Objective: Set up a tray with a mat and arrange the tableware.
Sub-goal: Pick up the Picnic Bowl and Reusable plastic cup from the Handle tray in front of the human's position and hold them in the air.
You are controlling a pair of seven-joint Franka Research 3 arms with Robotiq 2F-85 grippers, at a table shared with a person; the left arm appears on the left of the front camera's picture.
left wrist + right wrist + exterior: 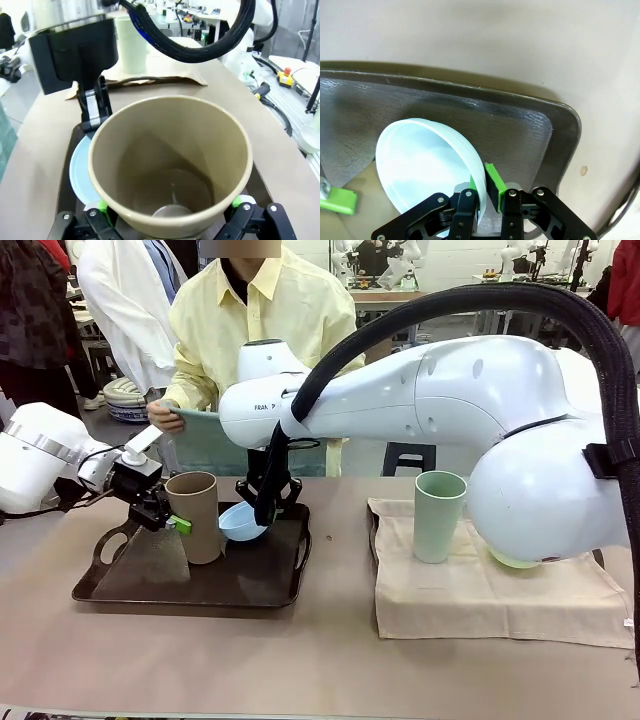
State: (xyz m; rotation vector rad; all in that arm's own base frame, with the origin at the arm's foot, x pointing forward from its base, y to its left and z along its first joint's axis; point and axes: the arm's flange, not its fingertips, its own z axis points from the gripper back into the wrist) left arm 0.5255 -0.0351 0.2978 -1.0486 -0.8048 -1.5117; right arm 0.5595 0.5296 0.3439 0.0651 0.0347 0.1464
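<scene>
Tan table, tray [240,585] lower left. R gripper [482,182] pinches pale blue bowl [420,165] at rim: prob. light, stiff, slick. L gripper [168,204] wide astride tan tumbler [170,150].

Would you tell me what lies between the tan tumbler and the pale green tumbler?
In the front view, the pale blue bowl, pinched at its rim by the right gripper, lies between them.

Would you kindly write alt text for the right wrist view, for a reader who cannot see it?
The right gripper is shut on the rim of a pale blue bowl, which hangs tilted over a dark tray. The tray sits on a tan table, with its rounded corner at the right.
</scene>
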